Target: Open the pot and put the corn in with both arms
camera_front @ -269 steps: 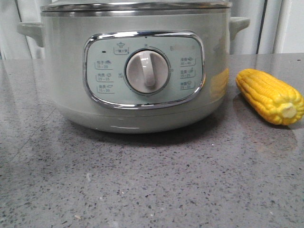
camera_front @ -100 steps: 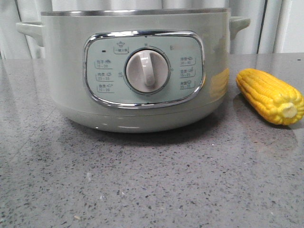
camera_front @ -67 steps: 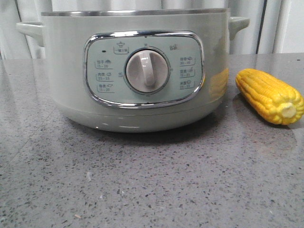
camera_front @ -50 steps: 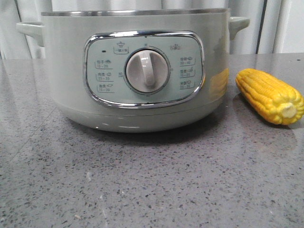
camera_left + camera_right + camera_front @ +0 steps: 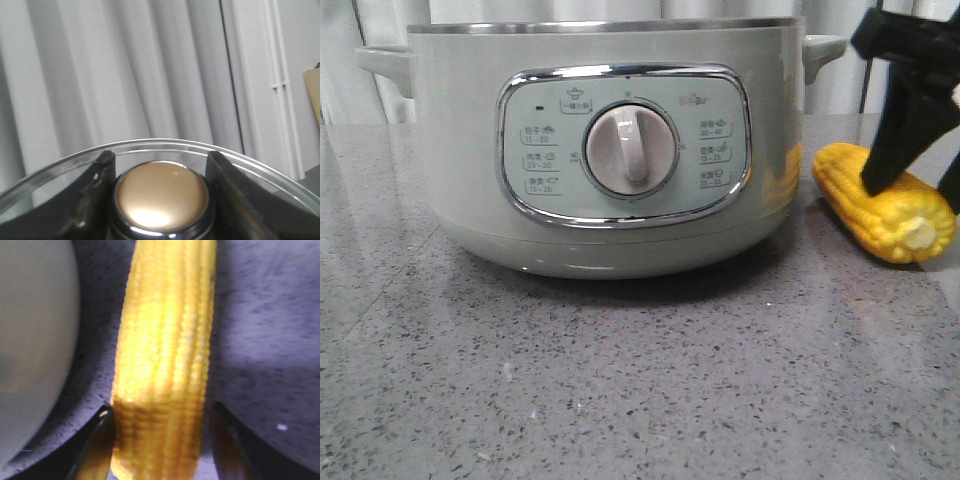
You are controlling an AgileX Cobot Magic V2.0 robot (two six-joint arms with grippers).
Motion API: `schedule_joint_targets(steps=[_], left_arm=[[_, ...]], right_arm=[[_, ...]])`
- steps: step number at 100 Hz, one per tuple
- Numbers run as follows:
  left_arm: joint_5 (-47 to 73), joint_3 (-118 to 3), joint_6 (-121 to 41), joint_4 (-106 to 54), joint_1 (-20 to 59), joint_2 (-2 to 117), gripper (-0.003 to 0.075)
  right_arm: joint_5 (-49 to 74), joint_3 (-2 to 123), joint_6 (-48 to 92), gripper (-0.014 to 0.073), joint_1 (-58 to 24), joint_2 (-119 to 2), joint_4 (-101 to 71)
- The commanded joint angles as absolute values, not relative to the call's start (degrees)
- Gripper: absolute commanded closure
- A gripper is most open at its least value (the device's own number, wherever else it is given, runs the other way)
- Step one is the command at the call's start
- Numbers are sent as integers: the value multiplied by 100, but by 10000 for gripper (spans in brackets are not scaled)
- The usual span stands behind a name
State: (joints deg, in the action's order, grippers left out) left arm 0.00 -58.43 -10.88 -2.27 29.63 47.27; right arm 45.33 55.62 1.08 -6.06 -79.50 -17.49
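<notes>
The pale green pot [image 5: 620,150] stands on the grey counter with no lid on its steel rim. The yellow corn [image 5: 885,215] lies on the counter just right of it. My right gripper [image 5: 915,190] has come down over the cob and stands open astride it. In the right wrist view the corn [image 5: 165,355] runs between the fingers of that gripper [image 5: 160,410]; one finger touches it and the other stands a little apart, with the pot's wall [image 5: 35,330] beside them. My left gripper [image 5: 160,155] is shut on the bronze knob [image 5: 161,197] of the glass lid [image 5: 160,145], held up in front of a curtain.
Grey speckled counter [image 5: 640,380] spreads in front of the pot. White curtains [image 5: 880,60] hang behind it. The pot's side handles [image 5: 820,50] stick out left and right, the right one close to my right arm.
The lid that sat on the pot in the oldest frame is gone from it. My right gripper has dropped into view over the corn, and the cob has shifted slightly.
</notes>
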Motion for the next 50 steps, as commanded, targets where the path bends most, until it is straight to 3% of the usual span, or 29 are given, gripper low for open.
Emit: schedule_joint_targets(steps=[1, 17, 50], left_arm=[[-706, -5931, -1107, -222, 2656, 4423, 741], [-359, -5621, -1107, -222, 2126, 4102, 741], [-257, -4235, -1107, -233, 980, 3605, 741]], right_arm=[[4492, 5704, 148, 311, -612, -8058, -1645], [4625, 5704, 256, 666, -612, -8018, -1606], [5142, 5704, 230, 657, -520, -6942, -1528]])
